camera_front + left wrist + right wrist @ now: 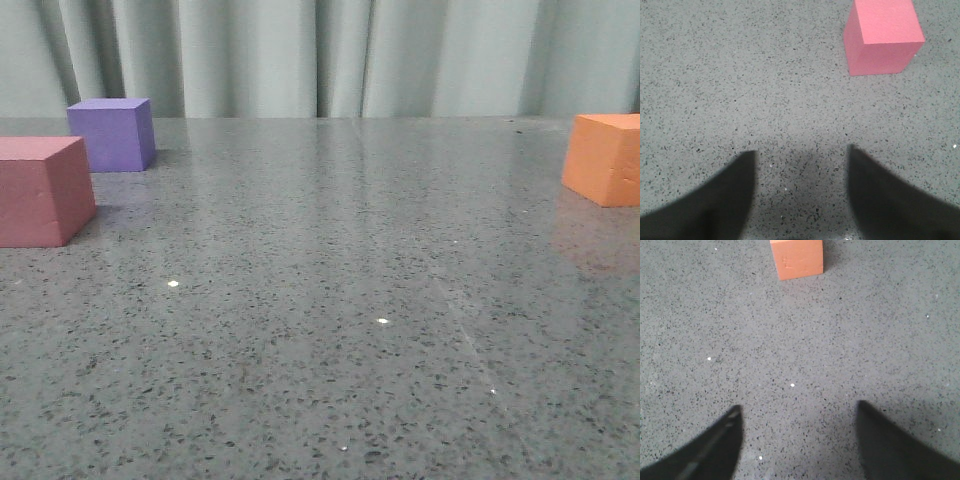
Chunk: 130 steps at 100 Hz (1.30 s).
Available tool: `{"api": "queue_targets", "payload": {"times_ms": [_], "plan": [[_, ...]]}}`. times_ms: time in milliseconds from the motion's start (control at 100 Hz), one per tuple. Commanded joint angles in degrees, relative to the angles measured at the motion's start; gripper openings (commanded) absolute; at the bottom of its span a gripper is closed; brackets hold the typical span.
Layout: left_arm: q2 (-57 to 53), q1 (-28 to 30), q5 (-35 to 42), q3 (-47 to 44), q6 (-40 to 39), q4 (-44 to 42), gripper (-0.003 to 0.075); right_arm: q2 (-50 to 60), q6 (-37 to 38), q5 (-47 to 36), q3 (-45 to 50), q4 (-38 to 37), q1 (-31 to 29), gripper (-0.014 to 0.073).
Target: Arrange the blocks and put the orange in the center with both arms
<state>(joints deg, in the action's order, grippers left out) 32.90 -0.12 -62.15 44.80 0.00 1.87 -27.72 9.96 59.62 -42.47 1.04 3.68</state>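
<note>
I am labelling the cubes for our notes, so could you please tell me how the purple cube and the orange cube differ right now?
The purple cube sits on the far left of the table, while the orange cube sits at the far right edge of the front view, partly cut off. The purple cube has the pink-red cube close beside it; the orange cube stands alone. The orange cube shows faint marks on one face; the purple looks clean. Both are matte cubes, resting flat, ungripped.

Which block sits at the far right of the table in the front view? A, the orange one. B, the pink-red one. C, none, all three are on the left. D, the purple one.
A: the orange block stands alone at the right edge of the table, while the purple block and the pink-red block are both at the left.
</note>
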Motion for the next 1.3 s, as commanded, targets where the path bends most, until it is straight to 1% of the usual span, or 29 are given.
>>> {"api": "queue_targets", "payload": {"times_ms": [0, 40, 90, 350, 500, 650, 1020, 1290], "plan": [[0.64, 0.13, 2.46, 2.02, 0.00, 0.43, 0.0683, -0.94, -0.81, -4.52, -1.94, -0.63, -0.32, 0.0663], [0.64, 0.13, 2.46, 2.02, 0.00, 0.43, 0.0709, -0.94, -0.81, -4.87, -1.94, -0.63, -0.32, 0.0656], [0.64, 0.13, 2.42, 2.02, 0.00, 0.43, 0.0704, -0.94, -0.81, -5.25, -1.94, -0.63, -0.32, 0.0651], [0.64, 0.13, 1.58, 2.02, 0.00, 0.43, 0.0610, -0.94, -0.81, -7.65, -1.94, -0.56, -0.32, 0.0651], [0.64, 0.13, 1.48, 2.02, 0.00, 0.43, 0.0578, -3.06, -1.55, -7.97, -2.60, -0.24, -0.32, 0.0651], [0.64, 0.13, 1.48, 2.02, 0.00, 0.43, 0.0566, -10.27, -3.56, -8.52, -6.27, -0.14, -0.32, 0.0651], [0.64, 0.13, 1.40, 2.02, 0.00, 0.43, 0.0566, -33.34, -4.45, -10.53, -22.58, -0.19, -0.32, 0.0651], [0.64, 0.13, 1.40, 2.02, 0.00, 0.43, 0.0566, -46.01, -5.86, -9.77, -31.30, -0.19, -0.32, 0.0651]]}}
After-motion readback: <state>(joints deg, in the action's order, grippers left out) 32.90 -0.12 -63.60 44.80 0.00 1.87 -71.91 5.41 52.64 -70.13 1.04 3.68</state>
